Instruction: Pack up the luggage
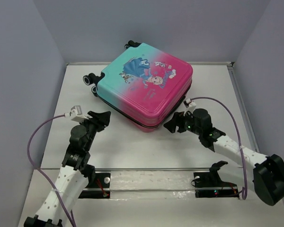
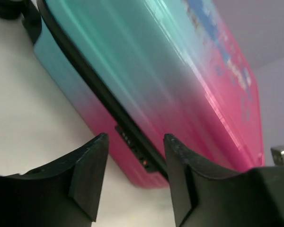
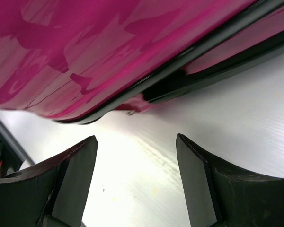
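The white table (image 1: 146, 151) lies under both grippers and runs ahead of them to pale grey walls (image 1: 19, 71) at the far side and on either flank. The luggage (image 1: 144, 87) lies flat and closed on it, printed face up. It sits ahead of and between the two grippers, its teal end farther off and its pink end nearer.

The left gripper (image 1: 102, 118) has its jaws apart with nothing between them. The long side of the luggage is ahead and to its right, with bare table between. Through the gap between its fingers (image 2: 87, 175) the black zipper trim (image 2: 85, 80) runs along the shell.

The right gripper (image 1: 171, 124) also stands parted and empty, near the pink corner just ahead and to its left. Its fingers (image 3: 75, 175) stop short of the shell, which overhangs them.

A purple cable (image 1: 35, 137) loops out behind the left wrist, and another (image 1: 232, 118) arcs behind the right. The black wheels (image 1: 89, 79) are at the teal end, well beyond the left gripper.
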You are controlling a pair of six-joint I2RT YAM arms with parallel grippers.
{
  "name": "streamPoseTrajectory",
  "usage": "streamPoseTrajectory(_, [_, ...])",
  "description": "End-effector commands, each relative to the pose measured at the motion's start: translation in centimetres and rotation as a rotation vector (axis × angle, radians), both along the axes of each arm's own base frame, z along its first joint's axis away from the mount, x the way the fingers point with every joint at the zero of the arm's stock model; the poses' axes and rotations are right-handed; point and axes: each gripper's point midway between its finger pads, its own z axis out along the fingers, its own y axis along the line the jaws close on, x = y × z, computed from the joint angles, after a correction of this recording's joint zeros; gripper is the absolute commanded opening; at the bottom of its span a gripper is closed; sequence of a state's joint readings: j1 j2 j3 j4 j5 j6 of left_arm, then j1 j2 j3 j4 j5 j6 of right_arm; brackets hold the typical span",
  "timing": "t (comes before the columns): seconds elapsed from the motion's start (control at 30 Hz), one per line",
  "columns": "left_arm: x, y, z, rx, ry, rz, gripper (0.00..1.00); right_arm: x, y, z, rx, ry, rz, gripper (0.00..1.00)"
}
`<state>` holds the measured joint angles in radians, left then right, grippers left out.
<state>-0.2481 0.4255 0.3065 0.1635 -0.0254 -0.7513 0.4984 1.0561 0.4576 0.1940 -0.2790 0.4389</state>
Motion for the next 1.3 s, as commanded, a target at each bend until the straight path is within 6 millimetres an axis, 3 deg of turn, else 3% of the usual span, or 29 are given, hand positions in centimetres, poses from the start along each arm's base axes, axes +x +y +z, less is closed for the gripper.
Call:
streamPoseTrajectory(0.0, [-0.8, -3.8, -2.9, 0.021, 0.028, -0.154, 0.59, 0.0, 2.6, 1.6, 0.017, -0.081, 0.030, 0.72])
streamPoseTrajectory(0.07, [-0.5, -4.6, -4.2, 0.031, 0.045, -0.158, 0.56, -0.6, 3.2, 1.2, 0.034, -0.074, 0.046, 0.72])
streamPoseTrajectory(0.13, [-0.5, -7.2, -5.1, 0.051, 0.066, -0.224, 0.56, -0.6, 3.4, 1.1, 0.034, -0.092, 0.051, 0.71])
streamPoseTrajectory(0.17, [-0.5, -7.2, -5.1, 0.051, 0.066, -0.224, 0.56, -0.5, 3.3, 1.2, 0.034, -0.094, 0.048, 0.71])
streamPoseTrajectory(0.2, [-0.6, -8.7, -4.3, 0.049, 0.034, -0.268, 0.56, -0.6, 3.2, 1.0, 0.027, -0.099, 0.050, 0.71])
streamPoseTrajectory(0.3, [0.0, -11.5, -5.0, 0.094, 0.063, -0.325, 0.56, -1.1, 3.6, 0.9, 0.045, -0.120, 0.079, 0.71])
streamPoseTrajectory(0.47, [1.3, -13.9, -4.8, 0.117, 0.062, -0.369, 0.56, 0.8, 3.8, 1.2, 0.026, -0.189, 0.045, 0.65])
streamPoseTrajectory(0.57, [1.9, -14.3, -4.9, 0.125, 0.066, -0.369, 0.56, 1.5, 4.2, 1.1, 0.013, -0.224, 0.052, 0.50])
streamPoseTrajectory(0.83, [3.0, -14.9, -4.5, 0.147, 0.057, -0.364, 0.56, 1.8, 5.9, -0.7, 0.022, -0.218, 0.111, 0.50])
streamPoseTrajectory(1.13, [2.8, -14.8, -3.5, 0.126, 0.036, -0.358, 0.56, 3.2, 6.1, 0.9, 0.076, -0.333, 0.058, 0.53])
streamPoseTrajectory(1.2, [2.8, -14.9, -3.5, 0.127, 0.037, -0.365, 0.55, 3.4, 6.2, 1.4, 0.106, -0.353, 0.048, 0.50])
streamPoseTrajectory(1.27, [2.7, -15.0, -3.5, 0.125, 0.039, -0.374, 0.55, 3.6, 6.6, 1.8, 0.132, -0.365, 0.037, 0.34])
